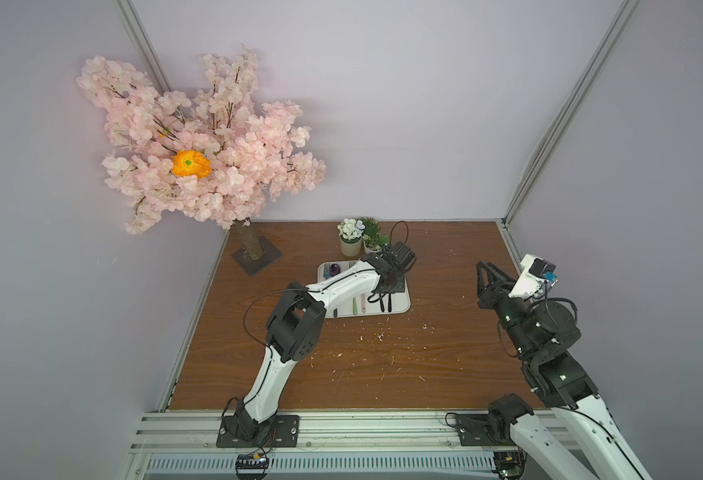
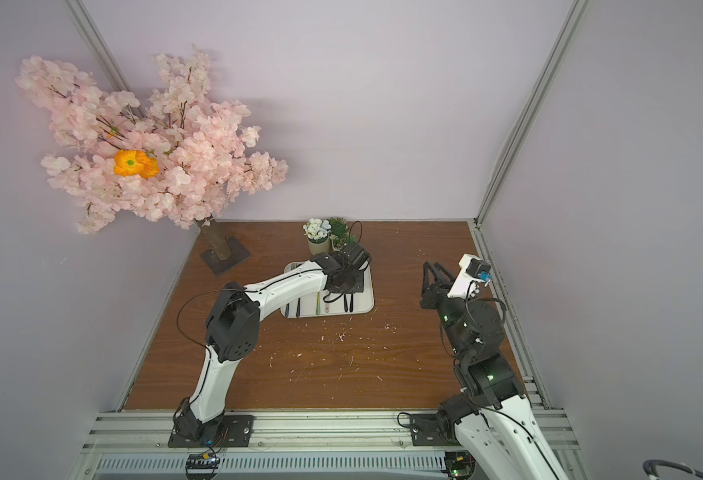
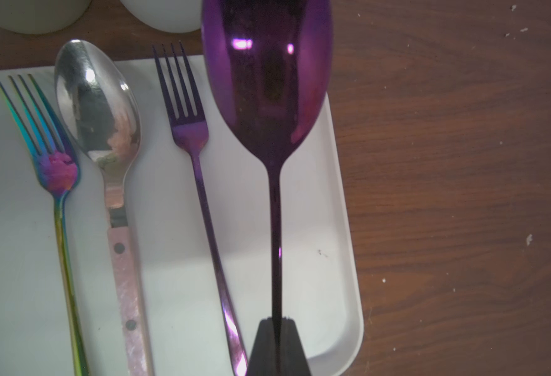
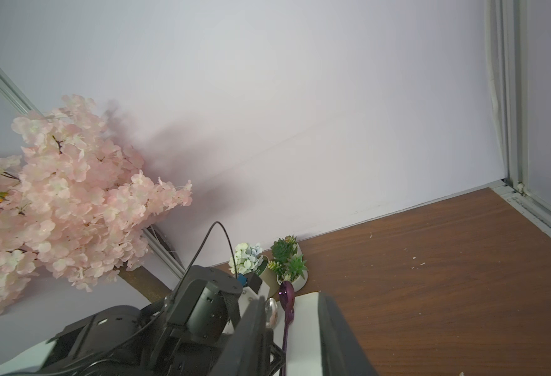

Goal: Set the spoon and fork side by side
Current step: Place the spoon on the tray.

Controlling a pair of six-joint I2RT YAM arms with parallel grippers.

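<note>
Left pincer clamps glossy purple oval-bowled spoon above smooth white tray.

A tray sits on the table just before two potted plants, a tree stands far left, and a spoon hangs over the tray's right side beside a fork.
</note>
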